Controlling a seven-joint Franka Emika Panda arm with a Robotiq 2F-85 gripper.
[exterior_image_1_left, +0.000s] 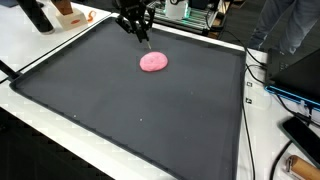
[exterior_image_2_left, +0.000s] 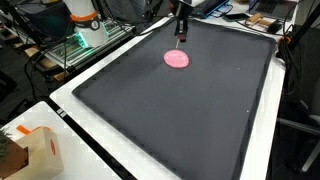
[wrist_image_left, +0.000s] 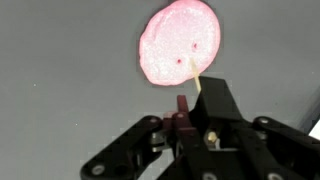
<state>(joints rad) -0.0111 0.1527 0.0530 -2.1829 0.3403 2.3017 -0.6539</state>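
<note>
Dark matting (exterior_image_1_left: 120, 110) is spread across a white table (exterior_image_1_left: 30, 50); a thin stick (exterior_image_1_left: 144, 35) is clamped in the gripper (exterior_image_1_left: 136, 24), its tip held near a pink disc (exterior_image_1_left: 153, 62).

A flat, rounded pink blob (exterior_image_1_left: 153, 62) (exterior_image_2_left: 176, 59) (wrist_image_left: 180, 45) with a few tiny dark specks lies on the dark mat (exterior_image_1_left: 130, 110) (exterior_image_2_left: 190, 120), towards one edge. A slim stick (wrist_image_left: 198, 85) (exterior_image_1_left: 146, 38) (exterior_image_2_left: 181, 30), clamped between the fingers (wrist_image_left: 215, 100), points at the blob's rim; whether they touch cannot be told.

Pink blob (exterior_image_1_left: 153, 62) on dark mat (exterior_image_1_left: 130, 115)
</note>
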